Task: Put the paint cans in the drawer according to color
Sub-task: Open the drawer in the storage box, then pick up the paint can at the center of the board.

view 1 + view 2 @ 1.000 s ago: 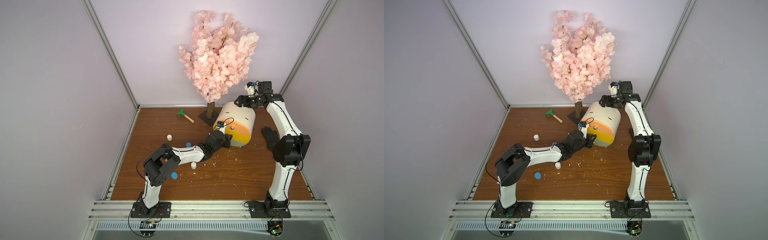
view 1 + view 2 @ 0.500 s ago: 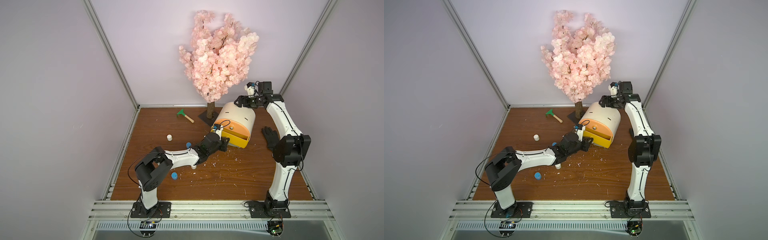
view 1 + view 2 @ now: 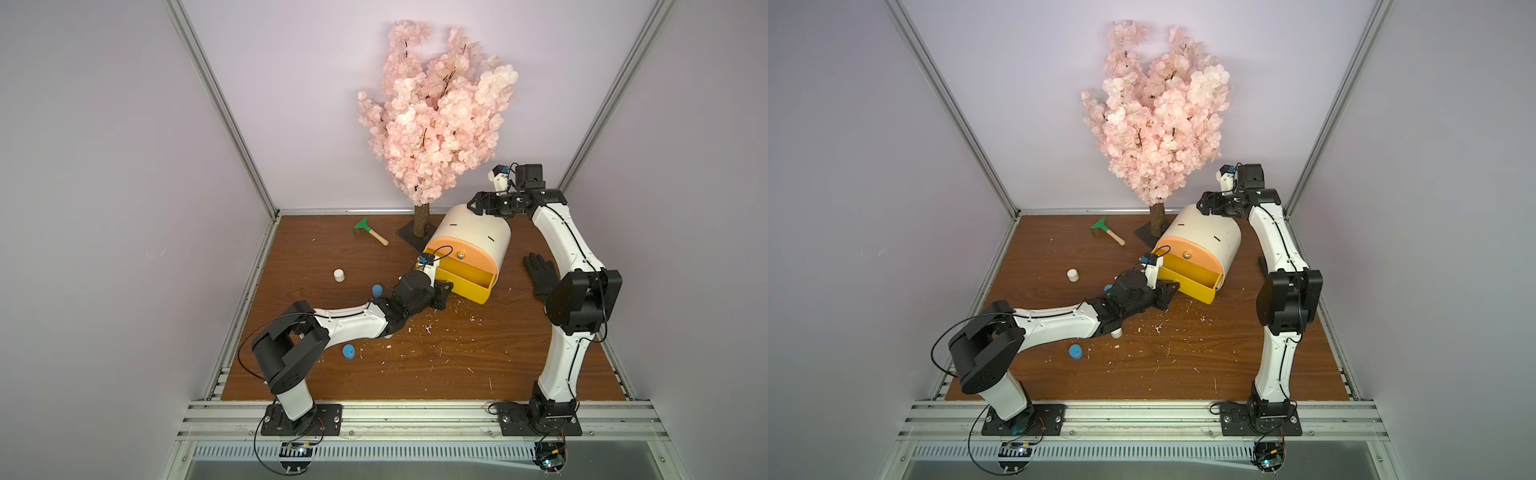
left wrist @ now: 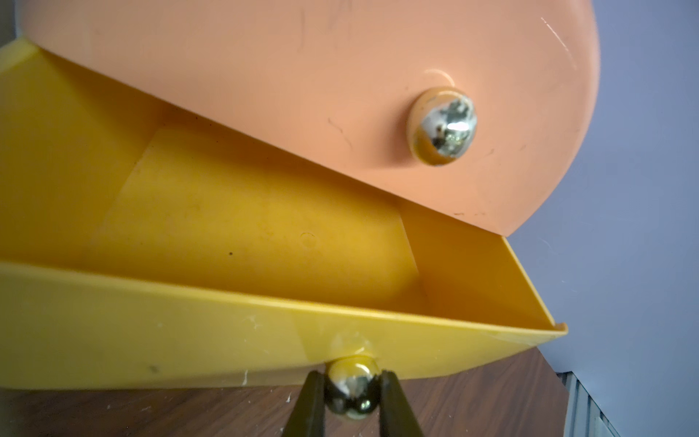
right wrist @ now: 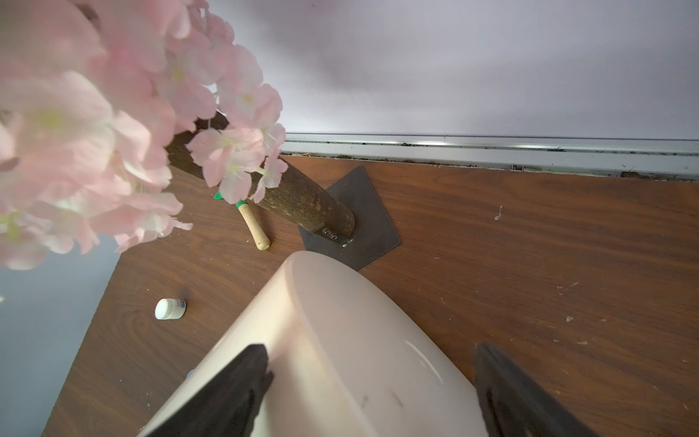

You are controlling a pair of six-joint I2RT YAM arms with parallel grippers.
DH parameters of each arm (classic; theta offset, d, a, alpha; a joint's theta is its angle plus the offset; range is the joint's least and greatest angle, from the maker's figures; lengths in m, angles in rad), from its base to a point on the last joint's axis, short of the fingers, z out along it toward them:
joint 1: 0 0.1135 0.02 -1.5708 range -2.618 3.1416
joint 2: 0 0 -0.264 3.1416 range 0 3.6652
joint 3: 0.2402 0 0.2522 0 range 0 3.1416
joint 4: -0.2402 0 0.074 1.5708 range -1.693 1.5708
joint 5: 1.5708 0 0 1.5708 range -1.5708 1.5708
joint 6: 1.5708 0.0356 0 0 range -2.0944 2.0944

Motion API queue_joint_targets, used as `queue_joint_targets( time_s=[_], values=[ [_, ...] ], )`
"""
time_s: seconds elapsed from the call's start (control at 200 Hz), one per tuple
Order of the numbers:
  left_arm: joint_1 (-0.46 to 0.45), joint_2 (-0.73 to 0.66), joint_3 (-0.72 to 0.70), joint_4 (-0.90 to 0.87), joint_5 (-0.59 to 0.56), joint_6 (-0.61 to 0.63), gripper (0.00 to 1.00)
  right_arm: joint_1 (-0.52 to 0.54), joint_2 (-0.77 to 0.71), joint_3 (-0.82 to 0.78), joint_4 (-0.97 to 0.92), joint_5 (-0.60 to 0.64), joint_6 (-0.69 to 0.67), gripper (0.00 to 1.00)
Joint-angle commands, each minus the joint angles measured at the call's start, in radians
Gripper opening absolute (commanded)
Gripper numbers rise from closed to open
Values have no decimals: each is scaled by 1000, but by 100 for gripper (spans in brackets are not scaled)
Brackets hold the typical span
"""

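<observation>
The cream drum-shaped drawer cabinet (image 3: 478, 232) (image 3: 1208, 232) stands at the back, and its yellow drawer (image 3: 469, 282) (image 3: 1192, 282) is pulled out. The part of the drawer's inside that shows in the left wrist view is bare. My left gripper (image 4: 353, 382) (image 3: 442, 293) is shut on that drawer's metal knob (image 4: 353, 389). The peach drawer front (image 4: 340, 94) above is closed. My right gripper (image 5: 370, 359) (image 3: 476, 205) is open wide over the cabinet's rear top, one finger resting on it. Loose paint cans: white (image 3: 339, 275) (image 5: 169, 308), blue (image 3: 377, 289), blue (image 3: 348, 351), white (image 3: 1116, 332) under my left arm.
A pink blossom tree (image 3: 436, 124) on a dark base plate (image 5: 363, 212) stands just behind the cabinet. A green-headed toy tool (image 3: 370, 232) lies left of it. A black glove (image 3: 540, 274) lies right of the cabinet. White crumbs dot the wooden floor (image 3: 436, 365).
My left gripper has drawn back toward the front left, pulling the yellow drawer out by its knob. The right arm has stayed on the cabinet top.
</observation>
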Motion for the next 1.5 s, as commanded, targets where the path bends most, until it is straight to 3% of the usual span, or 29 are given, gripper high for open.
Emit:
queue_joint_targets(
  time_s=[0.0,0.626,0.771,0.876,1.016,1.091,1.221,1.396,1.491],
  values=[
    [-11,-58,-20,17,8,-9,18,2,-41,-7,-19,-2,-3,91],
    [-13,-127,-65,-11,-11,1,25,-1,-48,4,-21,4,-4,91],
    [-13,-152,-61,-36,-25,10,47,-5,-55,34,-50,13,-10,91],
    [-13,-184,-53,-90,-41,30,55,-5,-74,57,-82,27,-7,91],
    [-8,-261,-24,-239,-105,95,65,-5,-133,61,-166,84,-10,92],
    [15,-310,3,-358,-151,126,74,-4,-214,-22,-169,114,-3,93],
    [124,-345,72,-646,-105,153,99,6,-389,-250,-101,156,24,96],
    [211,-324,133,-995,-139,129,100,26,-624,-502,-13,202,48,99],
    [224,-299,117,-1079,-178,127,100,33,-730,-604,17,214,61,99]
  ],
)
